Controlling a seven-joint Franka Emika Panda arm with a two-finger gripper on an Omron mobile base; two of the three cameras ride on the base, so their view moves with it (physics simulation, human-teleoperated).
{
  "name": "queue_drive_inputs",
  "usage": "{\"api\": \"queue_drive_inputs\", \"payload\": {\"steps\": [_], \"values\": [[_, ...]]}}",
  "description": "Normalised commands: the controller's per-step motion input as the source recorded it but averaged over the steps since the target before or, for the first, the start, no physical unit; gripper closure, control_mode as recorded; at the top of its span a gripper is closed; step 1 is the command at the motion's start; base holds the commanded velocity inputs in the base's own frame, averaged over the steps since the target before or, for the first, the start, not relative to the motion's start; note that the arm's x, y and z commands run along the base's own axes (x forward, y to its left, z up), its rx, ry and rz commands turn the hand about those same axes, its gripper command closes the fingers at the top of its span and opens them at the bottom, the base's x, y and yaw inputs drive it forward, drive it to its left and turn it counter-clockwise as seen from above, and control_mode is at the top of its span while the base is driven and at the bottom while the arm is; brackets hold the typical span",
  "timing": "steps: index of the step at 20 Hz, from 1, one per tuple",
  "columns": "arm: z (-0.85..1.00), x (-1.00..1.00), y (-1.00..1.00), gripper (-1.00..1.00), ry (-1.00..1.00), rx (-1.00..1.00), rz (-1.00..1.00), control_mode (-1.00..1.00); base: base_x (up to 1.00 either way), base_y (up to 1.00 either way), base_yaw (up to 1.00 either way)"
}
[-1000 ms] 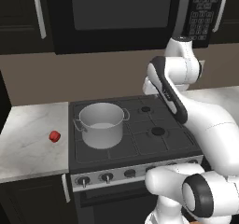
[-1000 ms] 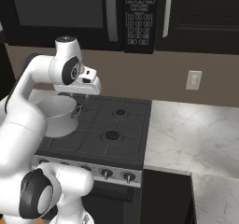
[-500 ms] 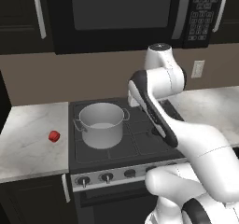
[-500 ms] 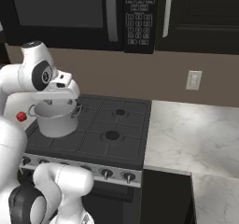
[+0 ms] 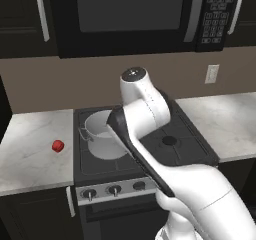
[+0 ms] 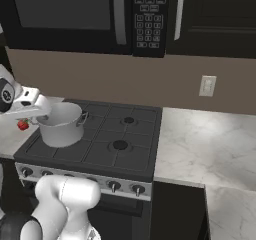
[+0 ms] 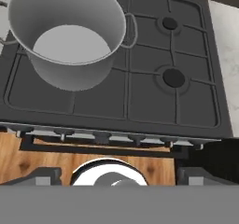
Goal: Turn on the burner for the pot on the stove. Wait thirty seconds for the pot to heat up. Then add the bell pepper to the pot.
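The stove (image 7: 154,101) spreads out below the pincer (image 7: 112,175), its black grates running away from the finger tips and its knob strip nearest them. The tabletop (image 5: 30,154) flanks the stove on both sides. The pot (image 7: 70,36) stands on the stove's front-left burner, ahead of the pincer and to its left in the hand view, open and apparently empty. The bell pepper (image 5: 58,145) lies on the tabletop to the left of the pot, well apart from the pincer. The pincer's tips sit wide apart, holding nothing.
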Motion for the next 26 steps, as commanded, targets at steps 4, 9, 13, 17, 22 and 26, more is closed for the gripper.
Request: {"api": "queue_drive_inputs", "payload": {"steps": [4,9,13,17,22,26], "values": [[-0.5,-0.54,0.78,-1.0,-0.25,-0.09,0.0,-1.0,0.0,0.0,0.0],[-0.53,-0.57,0.67,-1.0,-0.3,-0.07,0.0,-1.0,0.0,0.0,0.0],[-0.49,-0.54,0.51,-1.0,-0.29,-0.02,0.0,-1.0,0.0,0.0,0.0],[-0.47,-0.5,0.3,-1.0,-0.26,0.0,0.0,-1.0,0.0,0.0,0.0],[-0.52,-0.31,0.32,-1.0,-0.2,0.0,0.0,-1.0,0.0,0.0,0.0],[-0.5,-0.09,0.31,-1.0,-0.12,0.0,0.0,-1.0,0.0,0.0,0.0]]}}
